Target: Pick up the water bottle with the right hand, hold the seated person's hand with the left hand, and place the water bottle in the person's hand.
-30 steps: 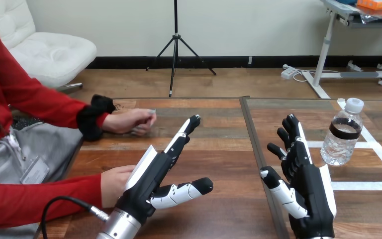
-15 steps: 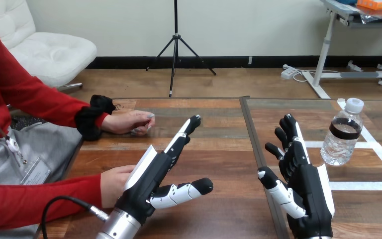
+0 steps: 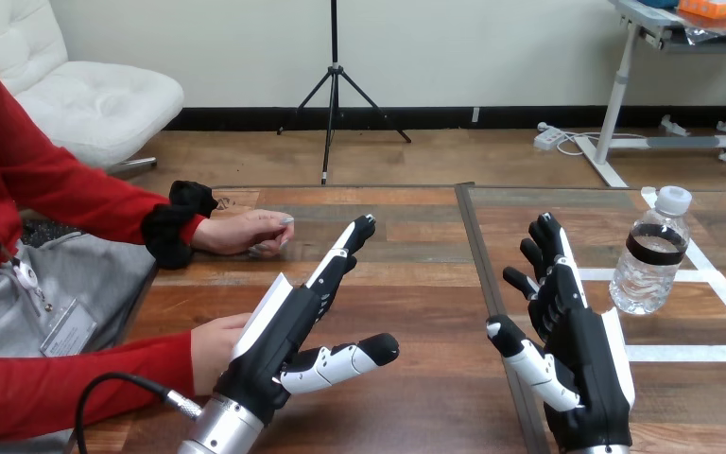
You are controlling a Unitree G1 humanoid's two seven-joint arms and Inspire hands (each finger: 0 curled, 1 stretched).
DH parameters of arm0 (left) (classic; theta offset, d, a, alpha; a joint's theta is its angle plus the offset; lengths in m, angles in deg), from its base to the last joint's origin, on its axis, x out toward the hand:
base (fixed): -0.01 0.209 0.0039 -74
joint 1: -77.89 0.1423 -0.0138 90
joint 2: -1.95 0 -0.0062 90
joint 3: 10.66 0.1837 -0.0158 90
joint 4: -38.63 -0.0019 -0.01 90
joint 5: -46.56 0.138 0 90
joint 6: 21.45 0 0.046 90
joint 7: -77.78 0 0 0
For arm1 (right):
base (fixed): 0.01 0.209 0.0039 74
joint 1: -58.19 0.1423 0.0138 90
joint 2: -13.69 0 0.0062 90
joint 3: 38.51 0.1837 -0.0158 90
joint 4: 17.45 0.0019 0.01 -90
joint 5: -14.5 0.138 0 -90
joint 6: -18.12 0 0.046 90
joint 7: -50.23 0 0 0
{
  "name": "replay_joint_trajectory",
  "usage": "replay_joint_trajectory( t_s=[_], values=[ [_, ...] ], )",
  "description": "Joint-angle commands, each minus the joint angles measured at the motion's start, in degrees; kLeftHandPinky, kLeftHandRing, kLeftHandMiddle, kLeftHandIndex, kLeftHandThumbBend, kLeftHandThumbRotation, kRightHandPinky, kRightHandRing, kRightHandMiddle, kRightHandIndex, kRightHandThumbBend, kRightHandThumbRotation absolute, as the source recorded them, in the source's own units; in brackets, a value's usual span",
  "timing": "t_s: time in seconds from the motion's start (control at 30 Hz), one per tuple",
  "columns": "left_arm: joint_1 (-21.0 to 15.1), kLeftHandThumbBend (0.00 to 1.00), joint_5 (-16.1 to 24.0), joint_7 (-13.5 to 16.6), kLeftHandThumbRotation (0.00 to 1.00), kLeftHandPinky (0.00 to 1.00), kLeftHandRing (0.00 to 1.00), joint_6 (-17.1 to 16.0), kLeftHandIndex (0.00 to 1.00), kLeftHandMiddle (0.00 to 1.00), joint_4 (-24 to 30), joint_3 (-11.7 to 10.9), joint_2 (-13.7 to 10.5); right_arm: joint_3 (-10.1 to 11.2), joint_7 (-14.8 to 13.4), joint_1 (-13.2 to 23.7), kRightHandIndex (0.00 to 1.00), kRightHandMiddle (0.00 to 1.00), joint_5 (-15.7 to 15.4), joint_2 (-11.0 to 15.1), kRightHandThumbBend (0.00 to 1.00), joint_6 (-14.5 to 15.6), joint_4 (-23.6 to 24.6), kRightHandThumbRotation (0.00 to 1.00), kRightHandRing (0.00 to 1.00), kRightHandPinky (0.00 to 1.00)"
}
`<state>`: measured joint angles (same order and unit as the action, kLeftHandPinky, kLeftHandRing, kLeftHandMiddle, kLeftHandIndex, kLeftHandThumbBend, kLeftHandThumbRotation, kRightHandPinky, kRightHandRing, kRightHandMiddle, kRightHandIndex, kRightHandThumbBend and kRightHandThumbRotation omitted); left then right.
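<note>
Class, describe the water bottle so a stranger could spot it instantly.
On the wooden table, look right, where white tape lines cross. The water bottle stands upright there, beyond the right hand: clear plastic, white cap, dark band.

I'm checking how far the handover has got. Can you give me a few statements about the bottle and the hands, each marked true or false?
1. The water bottle stands upright on the table. True.
2. The right hand grips the water bottle. False: it is open and apart from the bottle, at the bottle's left.
3. The left hand is open, fingers straight. True.
4. The left hand holds the person's hand higher in the view. False: the two are apart.
</note>
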<state>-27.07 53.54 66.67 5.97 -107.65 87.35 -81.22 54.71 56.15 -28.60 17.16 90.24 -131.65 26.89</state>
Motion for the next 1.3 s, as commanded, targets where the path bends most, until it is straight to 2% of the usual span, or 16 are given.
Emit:
replay_joint_trajectory(
  t_s=[0.0,0.7,0.9,1.03,1.27],
  values=[
    [-2.09,1.0,-1.42,-0.61,0.76,0.98,1.0,-1.02,1.0,1.0,0.95,-0.93,0.31,0.66,-0.02,4.97,1.0,1.0,0.53,-0.01,1.0,0.14,0.59,0.64,0.99,0.9],
    [-1.49,1.0,-0.33,0.47,0.76,0.98,1.0,-1.05,1.0,1.0,1.88,-1.21,0.34,1.72,-1.39,4.83,1.0,1.0,0.12,0.59,1.0,-0.86,0.44,0.62,1.0,0.91],
    [-1.37,1.0,-0.82,0.02,0.76,0.97,1.0,-1.11,1.0,1.0,1.85,-1.15,0.52,2.45,-1.09,4.58,1.0,1.0,1.2,0.89,1.0,-0.73,0.77,0.6,1.0,0.91],
    [-1.37,1.0,-0.93,-0.14,0.75,0.97,1.0,-1.13,1.0,1.0,1.71,-1.12,0.58,3.63,-3.28,4.4,1.0,1.0,-0.34,1.33,1.0,-0.83,1.05,0.59,0.99,0.91],
    [-1.22,1.0,0.08,0.7,0.76,0.97,1.0,-1.0,1.0,1.0,1.89,-1.05,0.46,4.74,-3.44,4.27,1.0,1.0,0.81,1.8,1.0,-1.14,1.6,0.57,0.98,0.91]
  ],
)
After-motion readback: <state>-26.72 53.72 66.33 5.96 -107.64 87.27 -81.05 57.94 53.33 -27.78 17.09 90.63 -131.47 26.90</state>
